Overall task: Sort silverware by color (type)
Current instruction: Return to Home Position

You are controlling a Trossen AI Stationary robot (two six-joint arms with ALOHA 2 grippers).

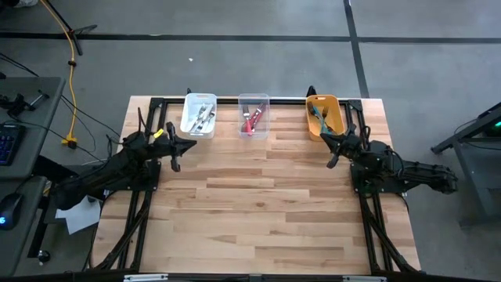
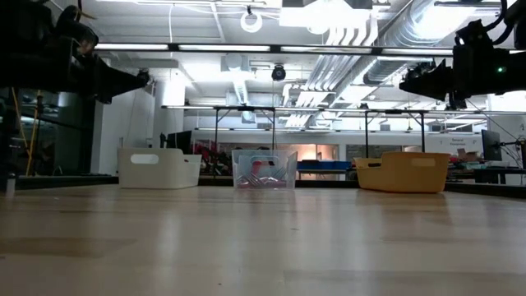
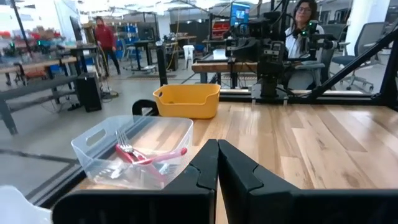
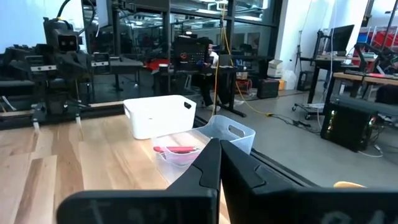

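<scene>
— Where are the forks (image 1: 250,119)?
— Sorted in the white bin (image 1: 200,96), clear bin (image 1: 254,97) and orange bin (image 1: 323,98) at the table's (image 1: 258,204) far edge. Left gripper (image 3: 217,149) and right gripper (image 4: 220,149) are clenched, empty; retract both slowly, above the rims.

Light wood-plank surface (image 1: 258,204) on my feed, with three bins in a row along its far edge.
I take the clear bin (image 2: 283,159) as my mark: it sits on the planks at about the middle of that edge. In my overhead view the white bin (image 2: 159,168) stands to its left and the yellow bin (image 2: 403,173) to its right. Each is apart from it, with bare wood between. All three rest flat and upright on the mixed pale and darker strips.
</scene>
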